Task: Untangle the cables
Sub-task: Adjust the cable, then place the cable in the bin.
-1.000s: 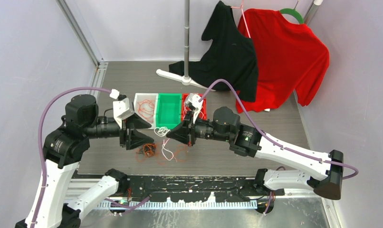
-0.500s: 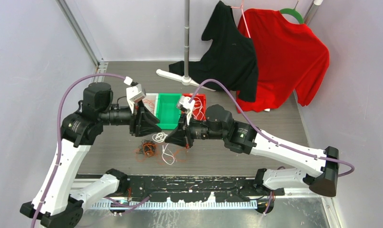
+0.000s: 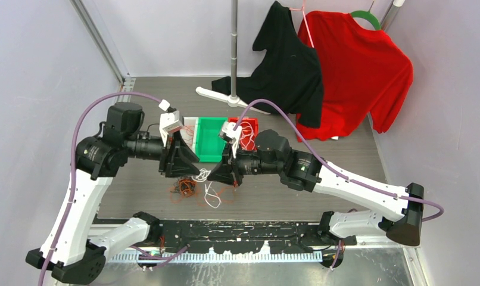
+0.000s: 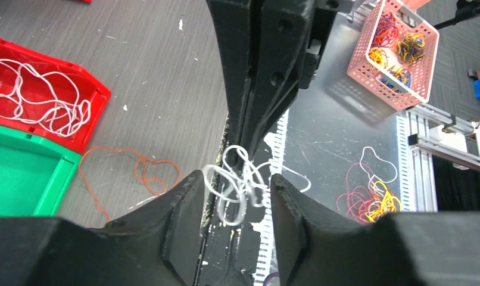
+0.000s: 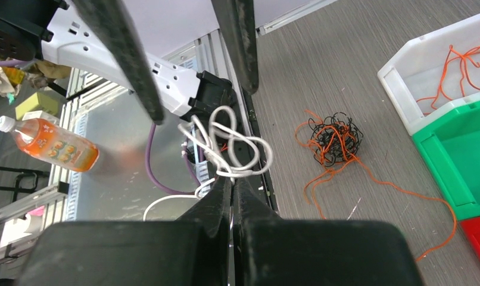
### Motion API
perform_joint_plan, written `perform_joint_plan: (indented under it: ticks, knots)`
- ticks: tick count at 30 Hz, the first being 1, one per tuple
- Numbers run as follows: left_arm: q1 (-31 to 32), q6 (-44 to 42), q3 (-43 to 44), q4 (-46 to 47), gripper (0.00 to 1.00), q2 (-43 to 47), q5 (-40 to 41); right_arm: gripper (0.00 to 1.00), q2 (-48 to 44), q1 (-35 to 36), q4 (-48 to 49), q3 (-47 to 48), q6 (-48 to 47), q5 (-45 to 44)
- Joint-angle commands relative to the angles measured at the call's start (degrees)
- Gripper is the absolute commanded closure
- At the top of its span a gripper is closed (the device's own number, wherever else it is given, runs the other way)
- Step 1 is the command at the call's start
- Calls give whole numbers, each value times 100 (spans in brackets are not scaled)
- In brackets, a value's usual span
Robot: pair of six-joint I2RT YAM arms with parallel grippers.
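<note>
My right gripper (image 5: 231,179) is shut on a knot of white cable (image 5: 231,146), held above the table's near edge. My left gripper (image 4: 236,179) faces it, open, one finger on each side of the white loops (image 4: 231,185), with a gap left at both sides. In the top view the two grippers (image 3: 187,164) (image 3: 217,176) meet tip to tip, and a white strand (image 3: 211,196) hangs in the air above the table. A black and orange-red tangle (image 5: 334,136) lies on the table beside them, with a loose orange-red strand (image 4: 148,170) trailing from it.
Behind the grippers stand a white bin (image 5: 428,65) holding orange-red cables, a green bin (image 3: 211,137), and a red bin (image 4: 77,83) holding white cables. A clothes stand (image 3: 233,47) with black and red shirts is at the back. A pink basket (image 4: 398,47) and a bottle (image 5: 53,146) lie beyond the table's edge.
My left arm has swung right and its jaws have narrowed around the white loops. My right gripper has moved slightly down with the white cable still in it.
</note>
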State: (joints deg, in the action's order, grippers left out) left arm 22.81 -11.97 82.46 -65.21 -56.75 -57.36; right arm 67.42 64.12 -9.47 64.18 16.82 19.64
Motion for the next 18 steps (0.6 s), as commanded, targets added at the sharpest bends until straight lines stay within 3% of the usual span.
perform_joint_plan:
  ticks: [1, 4, 8, 18]
  knots:
    - [9, -79, 283, -141, 50, 69, -452, 99, -87, -5, 39, 220, -104, 37]
    - [5, 62, 189, -119, 47, 38, -673, 99, -92, -5, 42, 241, -88, 25]
    - [17, 63, -45, -82, 51, 39, -493, 99, -71, -7, 70, 300, -60, 57]
    - [13, 423, -493, 683, 83, 191, 415, 99, -44, -5, 163, 305, -55, 123]
